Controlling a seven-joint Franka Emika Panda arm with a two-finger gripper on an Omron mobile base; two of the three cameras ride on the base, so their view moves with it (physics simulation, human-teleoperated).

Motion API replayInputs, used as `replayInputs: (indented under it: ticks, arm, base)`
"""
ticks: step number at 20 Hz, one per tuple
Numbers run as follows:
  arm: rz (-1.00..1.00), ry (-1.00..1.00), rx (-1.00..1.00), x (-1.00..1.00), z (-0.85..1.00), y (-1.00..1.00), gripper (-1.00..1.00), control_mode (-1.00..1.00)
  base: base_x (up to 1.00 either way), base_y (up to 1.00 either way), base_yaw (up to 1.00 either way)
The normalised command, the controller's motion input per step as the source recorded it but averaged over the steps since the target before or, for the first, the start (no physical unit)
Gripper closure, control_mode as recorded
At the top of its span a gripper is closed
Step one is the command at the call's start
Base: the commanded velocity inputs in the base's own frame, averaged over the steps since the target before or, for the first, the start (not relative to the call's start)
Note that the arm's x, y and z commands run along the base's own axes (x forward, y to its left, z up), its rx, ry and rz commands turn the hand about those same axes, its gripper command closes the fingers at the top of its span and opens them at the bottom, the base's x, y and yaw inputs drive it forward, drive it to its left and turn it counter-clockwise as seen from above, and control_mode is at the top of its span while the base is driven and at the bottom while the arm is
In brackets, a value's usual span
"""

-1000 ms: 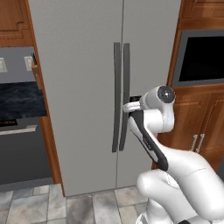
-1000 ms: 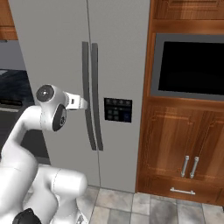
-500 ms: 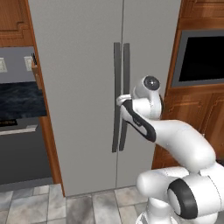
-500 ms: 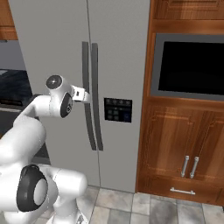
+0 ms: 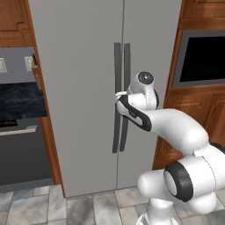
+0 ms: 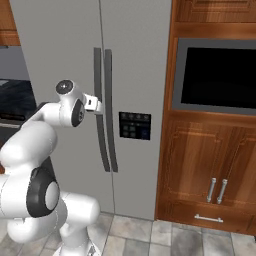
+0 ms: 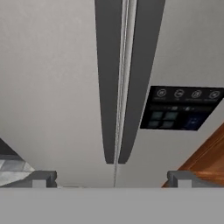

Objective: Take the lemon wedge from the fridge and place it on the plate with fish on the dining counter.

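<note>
- Left base view: the tool (image 5: pixel 117 96) has shifted slightly left at the fridge's door handles (image 5: pixel 121 96); opening comes next.
- Right base view: doors shut, so the lemon wedge stays hidden inside.
- Hand view: tool jaws spread wide, straddling both handles, gripping nothing.
</note>
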Motion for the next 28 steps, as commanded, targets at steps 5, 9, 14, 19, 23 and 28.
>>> replayInputs:
  ticks: [5, 9, 14, 19, 23, 28]
  arm:
    - [0.00, -0.17, 0.00, 0.00, -0.47, 0.00, -1.00, -1.00]
    - [0.00, -0.07, 0.00, 0.03, -0.10, 0.00, -1.00, -1.00]
    - [0.00, 0.00, 0.00, 0.24, 0.00, 0.00, -1.00, -1.00]
    - [-0.01, 0.00, 0.00, 0.37, 0.00, 0.01, -1.00, -1.00]
    - [-0.02, 0.00, 0.00, 0.36, -0.01, 0.08, -1.00, -1.00]
    - [0.00, -0.02, 0.00, 0.27, -0.11, 0.05, -1.00, -1.00]
  base:
    - [0.00, 0.00, 0.00]
    - [0.00, 0.00, 0.00]
    - [0.00, 0.00, 0.00]
    - [0.00, 0.00, 0.00]
    - [0.00, 0.00, 0.00]
    - [0.00, 0.00, 0.00]
